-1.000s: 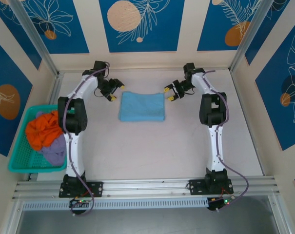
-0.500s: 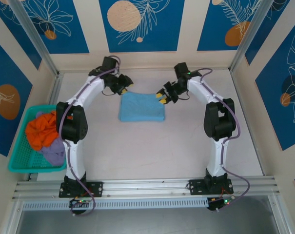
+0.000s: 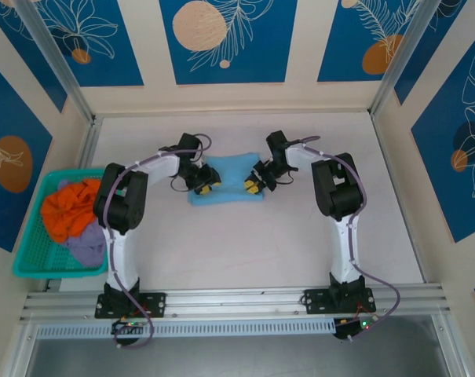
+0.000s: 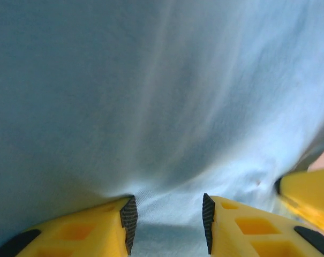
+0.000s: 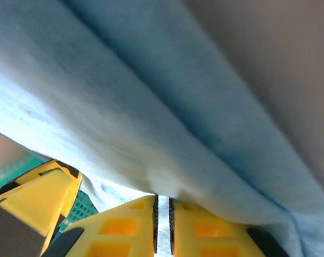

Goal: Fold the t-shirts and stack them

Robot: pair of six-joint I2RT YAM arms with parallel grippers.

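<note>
Two white robot arms curve inward from the near edge of a pale bench (image 3: pixel 245 251), seen from above. Toward the far middle of the bench lies a light sky-blue t-shirt (image 3: pixel 229 174), folded into a rough rectangle, a little rumpled along its front. The left hand (image 3: pixel 206 188) rests on the shirt's left part and the right hand (image 3: pixel 253 186) on its right part. Their yellow fingertips point toward each other and are near together. At the bench's left edge stands a teal mesh basket (image 3: pixel 23 250) holding an orange cloth (image 3: pixel 68 210) and a lavender cloth (image 3: pixel 88 247), well apart from the blue shirt.

From the left wrist, blue fabric stretches across the whole picture, with soft creases running up from the bottom. The left hand's two yellow fingers with black pads stand partly apart. A thick fold of the shirt fills the gap between them, and the cloth puckers at the pads, so this hand has hold of the shirt. A yellow finger of the other hand shows at the right edge.

From the right wrist, layered blue folds slant across the picture. The right hand's fingers are almost together, pinching a thin pale sliver of the shirt between the pads.
</note>
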